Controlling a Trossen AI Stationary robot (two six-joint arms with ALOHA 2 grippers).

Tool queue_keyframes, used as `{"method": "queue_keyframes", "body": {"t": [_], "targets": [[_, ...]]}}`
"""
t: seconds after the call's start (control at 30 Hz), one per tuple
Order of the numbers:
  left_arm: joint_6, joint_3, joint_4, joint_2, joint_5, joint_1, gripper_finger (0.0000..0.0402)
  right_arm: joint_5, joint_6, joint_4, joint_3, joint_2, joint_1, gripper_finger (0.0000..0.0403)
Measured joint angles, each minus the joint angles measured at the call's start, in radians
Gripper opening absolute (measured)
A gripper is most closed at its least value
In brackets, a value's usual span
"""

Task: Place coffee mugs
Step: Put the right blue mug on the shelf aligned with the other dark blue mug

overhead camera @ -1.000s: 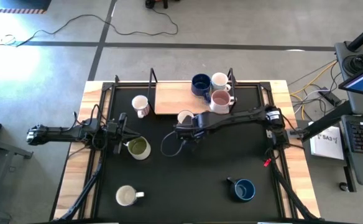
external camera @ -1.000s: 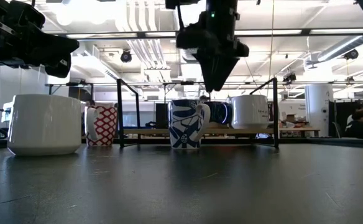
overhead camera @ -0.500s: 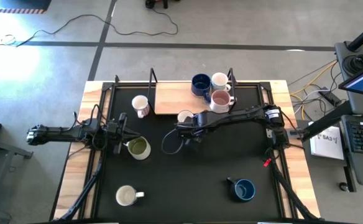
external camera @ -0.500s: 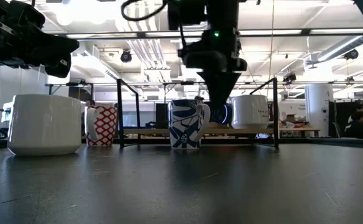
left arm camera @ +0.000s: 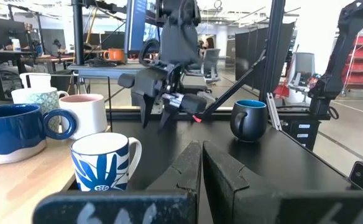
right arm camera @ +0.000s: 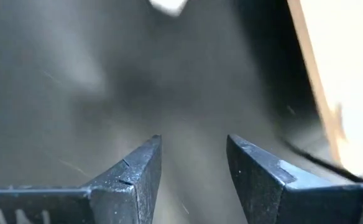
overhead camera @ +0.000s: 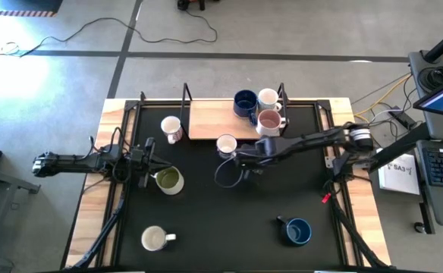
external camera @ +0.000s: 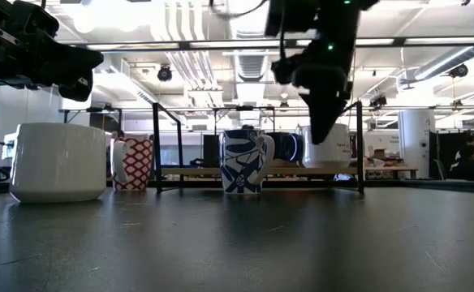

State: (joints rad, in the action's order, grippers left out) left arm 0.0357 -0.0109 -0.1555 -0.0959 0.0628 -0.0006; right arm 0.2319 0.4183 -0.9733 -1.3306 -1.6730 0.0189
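right gripper [overhead camera: 239, 159] hovering just beside blue-patterned mug [overhead camera: 226, 144], fingers narrowly parted, holding nothing | left gripper [overhead camera: 152, 161] pressed closed, empty, by green mug [overhead camera: 168, 180] | risk: arm clipping and tipping patterned mug off wooden board [overhead camera: 206, 120] edge

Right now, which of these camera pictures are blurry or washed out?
Right wrist view: smeared throughout, bright glare at one edge, only the right gripper with its open jaws sharp. Low view: ceiling lights backlight the arms into silhouettes. High and left wrist views: sharp.
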Motion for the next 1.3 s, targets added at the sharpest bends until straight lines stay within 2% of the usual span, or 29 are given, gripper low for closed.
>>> {"method": "queue_keyframes", "body": {"t": [0.17, 0.27, 0.4, 0.53, 0.9, 1.1, 1.3], "targets": [[0.0, 0.0, 0.0, -0.001, 0.0, 0.0, 0.0, -0.021, 0.034, 0.384, 0.204, 0.146, 0.002, 0.0169], [0.0, 0.0, 0.0, -0.001, 0.0, 0.0, 0.0, -0.02, 0.109, 0.545, 0.314, 0.204, 0.002, 0.0169], [0.0, 0.0, 0.0, -0.001, 0.0, 0.0, 0.0, 0.079, 0.196, 0.771, 0.445, 0.23, 0.005, 0.0169], [0.0, 0.0, 0.0, -0.001, 0.0, 0.0, 0.0, 0.082, 0.21, 0.98, 0.526, 0.213, 0.007, 0.0169], [0.0, 0.0, 0.001, -0.002, 0.0, 0.0, 0.0, 0.088, 0.146, 1.111, 0.536, 0.155, 0.007, 0.0169], [0.0, 0.0, 0.0, -0.003, 0.0, 0.0, 0.0, 0.172, 0.131, 1.141, 0.536, 0.104, 0.003, 0.0169], [0.0, 0.0, 0.0, -0.003, 0.0, 0.0, 0.0, 0.172, 0.098, 1.287, 0.535, 0.028, 0.005, 0.0166]]}}
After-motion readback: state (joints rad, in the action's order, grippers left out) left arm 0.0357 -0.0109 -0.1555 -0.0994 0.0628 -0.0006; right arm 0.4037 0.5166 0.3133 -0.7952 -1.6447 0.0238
